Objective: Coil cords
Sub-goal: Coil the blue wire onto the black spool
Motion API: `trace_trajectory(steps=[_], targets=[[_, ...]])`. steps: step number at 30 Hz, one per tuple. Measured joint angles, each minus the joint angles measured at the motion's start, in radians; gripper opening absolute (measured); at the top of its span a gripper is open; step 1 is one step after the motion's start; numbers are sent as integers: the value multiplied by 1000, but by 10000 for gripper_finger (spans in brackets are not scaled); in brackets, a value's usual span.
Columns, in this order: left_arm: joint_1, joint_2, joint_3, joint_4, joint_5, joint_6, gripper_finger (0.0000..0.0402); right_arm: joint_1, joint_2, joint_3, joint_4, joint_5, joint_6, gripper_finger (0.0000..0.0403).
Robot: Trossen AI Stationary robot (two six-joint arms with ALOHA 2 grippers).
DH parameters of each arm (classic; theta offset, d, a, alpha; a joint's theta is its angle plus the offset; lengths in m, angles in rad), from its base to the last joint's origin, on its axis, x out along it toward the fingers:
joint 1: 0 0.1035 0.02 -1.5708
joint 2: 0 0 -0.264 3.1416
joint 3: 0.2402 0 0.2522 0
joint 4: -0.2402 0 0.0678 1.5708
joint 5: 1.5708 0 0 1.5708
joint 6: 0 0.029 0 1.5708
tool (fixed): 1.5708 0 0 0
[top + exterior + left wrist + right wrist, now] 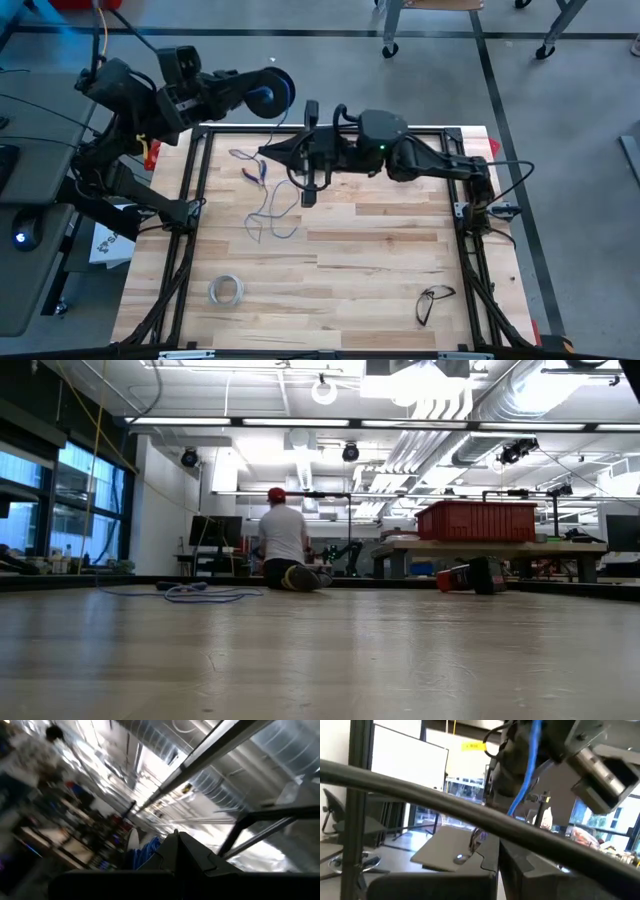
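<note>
High view, left side: left arm raised over the table's far-left corner; left gripper closed on the dark blue spool, held just past the far edge of the table; in the left wrist view the closed fingers sit in front of something blue, the rest too blurred to read.

From the spool area the thin bluish-grey wire runs down onto the wood and lies in loose loops and squiggles on the table's left half; in the low view the same wire shows as a flat tangle on the far part of the surface.

Centre: right arm reaches across the far side of the table toward the left; right gripper with fingers pressed together at the wire's upper stretch; whether the wire is pinched between them cannot be told; something small and reddish lies on the wood just beside the tips.

Near edge, left of centre: whitish ring of tape, flat, well apart from the wire.

Near-right corner: black eyeglasses lying on the wood.

Low view, beyond the table: a person in a red cap, back turned; a red bin on a bench to the right.
</note>
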Motion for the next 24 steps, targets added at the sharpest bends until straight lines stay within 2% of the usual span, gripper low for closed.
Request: trace_trajectory(steps=[4, 9, 13, 24], targets=[[0, 1, 0, -22, 41, -147, 0, -3, 13, 0, 44, 1, -14, 0], [-5, 1, 0, -106, 44, -277, 0, -2, 22, 0, 89, 0, -45, 0], [-10, 1, 0, -194, 43, -343, 0, -2, 23, 0, 104, -14, -45, 0], [-19, 12, 0, -245, 86, -461, 0, -19, 24, 0, 135, -21, -61, 0]])
